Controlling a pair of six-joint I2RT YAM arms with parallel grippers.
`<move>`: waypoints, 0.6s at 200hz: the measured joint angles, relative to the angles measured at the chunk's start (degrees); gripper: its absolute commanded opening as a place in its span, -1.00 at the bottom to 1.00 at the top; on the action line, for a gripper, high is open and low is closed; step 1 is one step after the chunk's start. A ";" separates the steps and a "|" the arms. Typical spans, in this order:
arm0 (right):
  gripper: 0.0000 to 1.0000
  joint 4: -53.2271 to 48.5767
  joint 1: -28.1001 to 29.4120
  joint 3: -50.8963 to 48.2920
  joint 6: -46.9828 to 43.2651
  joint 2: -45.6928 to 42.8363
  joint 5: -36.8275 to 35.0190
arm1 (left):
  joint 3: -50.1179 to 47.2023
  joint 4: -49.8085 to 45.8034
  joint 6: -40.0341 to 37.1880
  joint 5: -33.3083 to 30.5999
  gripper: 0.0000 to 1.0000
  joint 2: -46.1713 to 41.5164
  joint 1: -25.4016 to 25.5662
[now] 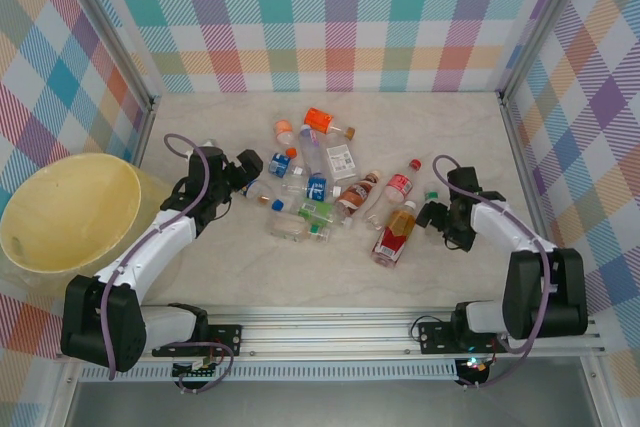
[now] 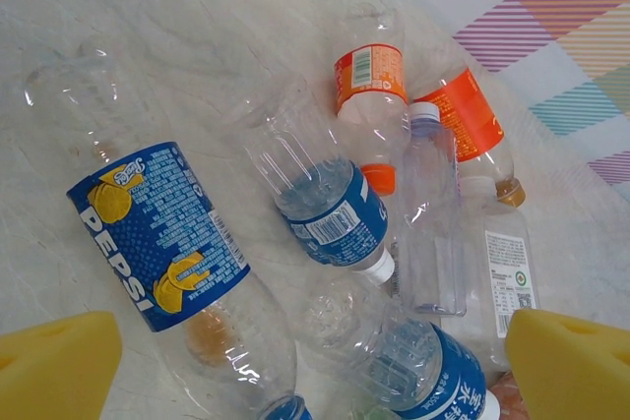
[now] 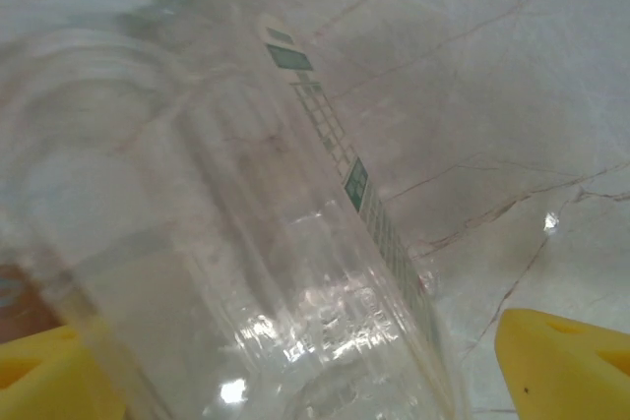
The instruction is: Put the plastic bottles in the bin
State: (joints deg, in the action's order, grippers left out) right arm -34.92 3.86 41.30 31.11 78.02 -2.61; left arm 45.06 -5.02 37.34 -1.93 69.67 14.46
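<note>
One bin (image 1: 70, 217) stands at the worktop's (image 1: 200, 277) 9 o'clock edge, its 4 o'clock rim crossed by the left arm. All the bottles (image 1: 315, 187) lie outside it, in one loose heap at the worktop's centre. From above I count thirteen, but the clear ones overlap and fade into the pale surface, so the count may be off by one or two. At the heap's 12 o'clock lies an orange-label bottle (image 1: 325, 119), at 3 o'clock a red-label bottle (image 1: 400, 185), and at 4 o'clock a tea bottle (image 1: 397, 232). There are two grippers. The left gripper (image 2: 313, 366) hangs over the heap's 9 o'clock side with its two yellow pads (image 2: 54, 366) far apart above the bottles. Its camera takes in seven bottles: one Pepsi bottle (image 2: 157, 233), two more with blue labels, two with orange labels, one slim clear one and one with a white label. The lower blue one is cut off by the frame edge. The right gripper (image 3: 303, 366) sits at the heap's 3 o'clock, pads spread to either side of one clear bottle (image 3: 246, 243). The pad at 4 o'clock stands clear of it. The pad at 8 o'clock is seen through the plastic, and whether it touches cannot be told. That bottle's ends are out of frame.
</note>
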 measured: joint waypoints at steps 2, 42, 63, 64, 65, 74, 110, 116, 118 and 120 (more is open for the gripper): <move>0.84 0.00 0.00 0.00 0.02 0.26 -0.07 | 0.00 -0.04 0.00 0.00 1.00 0.00 0.04; 0.51 2.10 0.00 0.00 1.62 2.95 -1.25 | -0.02 -0.63 0.22 0.90 1.00 0.00 0.48; 0.38 2.93 0.00 0.00 1.92 2.86 -2.27 | -0.02 -0.61 -0.15 2.03 1.00 0.00 0.61; 0.38 2.93 0.00 0.00 1.95 2.86 -2.36 | -0.02 -0.61 -0.15 2.08 1.00 0.00 0.63; 0.38 2.95 0.00 0.00 1.95 2.84 -2.38 | -0.02 -0.61 -0.20 2.19 1.00 0.00 0.68; 0.40 3.15 0.07 -0.04 1.84 2.60 -2.89 | -0.02 -0.59 -0.70 2.67 1.00 0.00 0.96; 0.99 3.02 0.50 0.11 1.53 2.08 -3.30 | -0.02 -0.59 -2.29 4.11 1.00 0.04 2.73; 0.99 2.23 0.68 0.37 1.97 2.08 -3.87 | -0.02 -0.59 -2.45 4.31 1.00 0.07 2.75; 1.00 1.84 0.70 0.52 1.95 2.08 -4.15 | -0.02 -0.59 -2.45 4.33 1.00 0.07 2.78; 0.99 1.64 0.72 0.59 2.01 2.08 -4.26 | -0.02 -0.59 -2.47 4.33 1.00 0.09 2.78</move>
State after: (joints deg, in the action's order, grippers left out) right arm -33.28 4.58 41.89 33.12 80.09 -6.87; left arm 45.04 -5.61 34.87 2.39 69.76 17.23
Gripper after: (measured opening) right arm 0.992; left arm 0.999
